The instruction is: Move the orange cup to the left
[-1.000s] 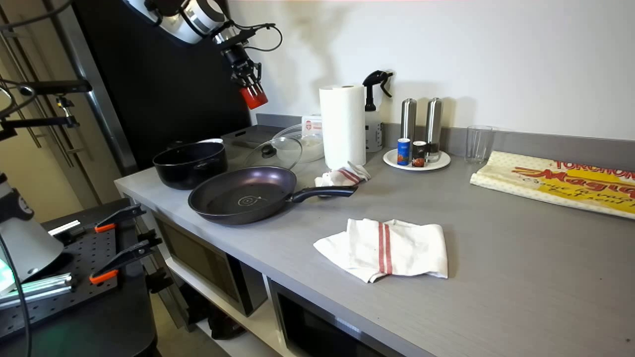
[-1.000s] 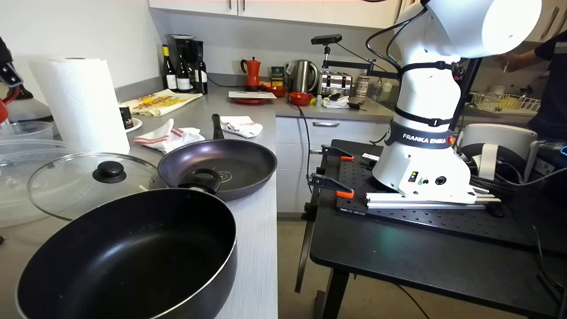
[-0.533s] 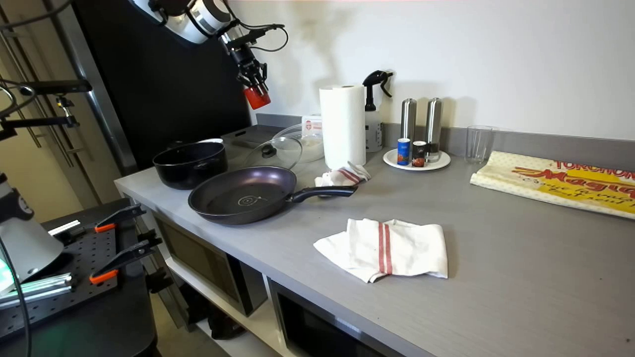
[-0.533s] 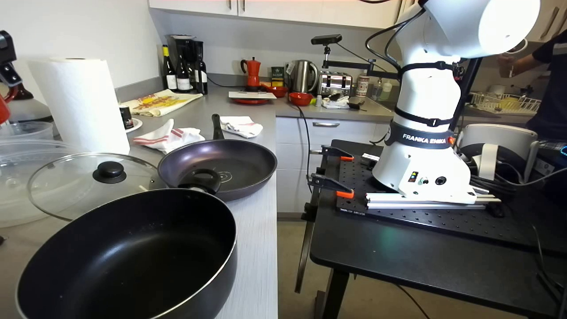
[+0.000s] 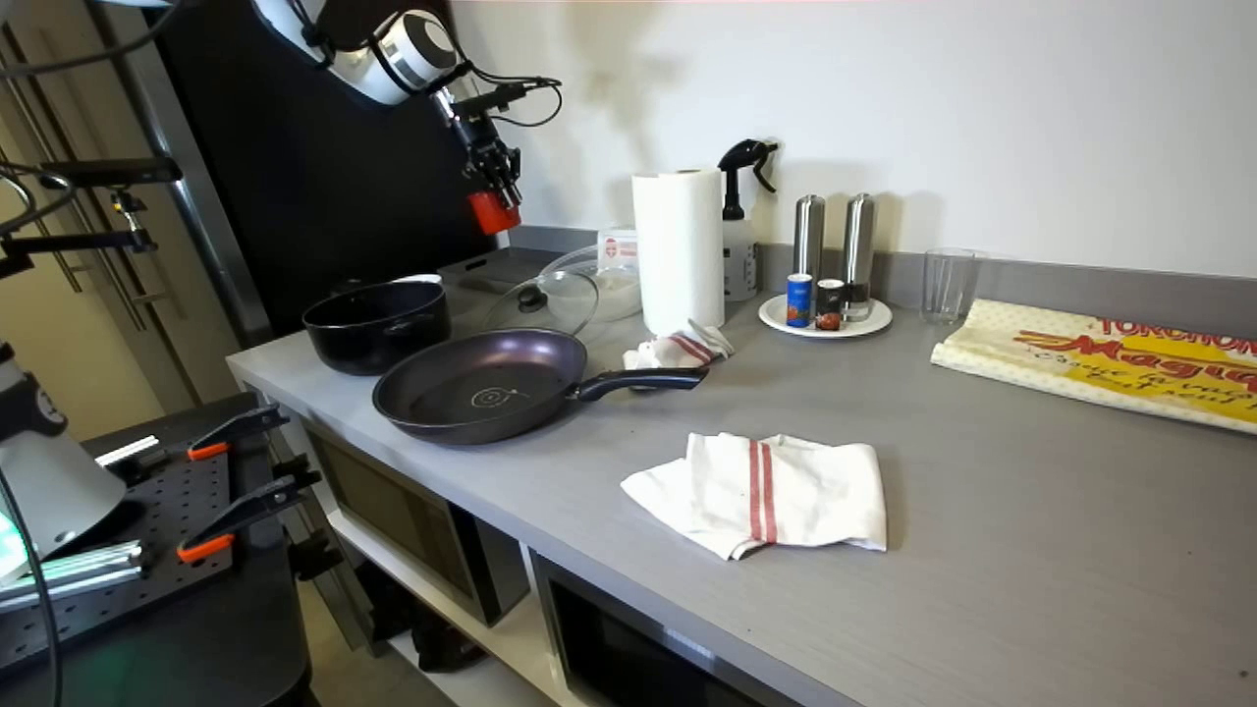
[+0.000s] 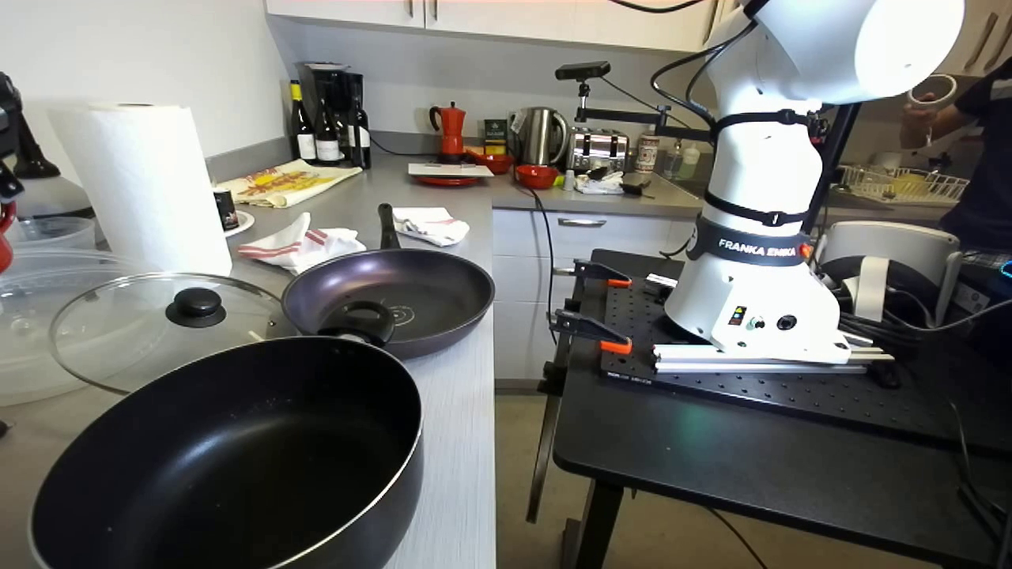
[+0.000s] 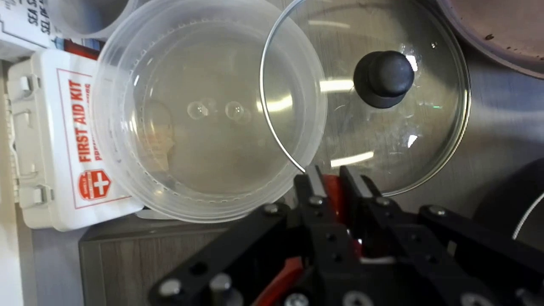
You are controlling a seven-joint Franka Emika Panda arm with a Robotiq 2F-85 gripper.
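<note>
The orange cup (image 5: 494,213) is a small red-orange cup, held in the air above the far left end of the counter, beyond the black pot. It hangs tilted below my gripper (image 5: 507,193). In the wrist view a narrow red part of the cup (image 7: 334,193) sits between the two fingers of my gripper (image 7: 331,180), which are shut on it. More of its red wall shows lower left; the rest is hidden behind the gripper. In an exterior view only a sliver of the cup (image 6: 4,251) shows at the left edge, in front of the plastic container.
Beneath are a clear plastic container (image 7: 212,114), a glass lid (image 7: 365,140) and a first aid kit (image 7: 76,144). A black pot (image 5: 376,329) and a frying pan (image 5: 481,388) stand nearer. A paper towel roll (image 5: 679,253) and spray bottle (image 5: 738,245) stand near the wall.
My gripper and the cup it holds have come down a little. The cup first drifted slightly right, then back left in an exterior view. It stays held throughout.
</note>
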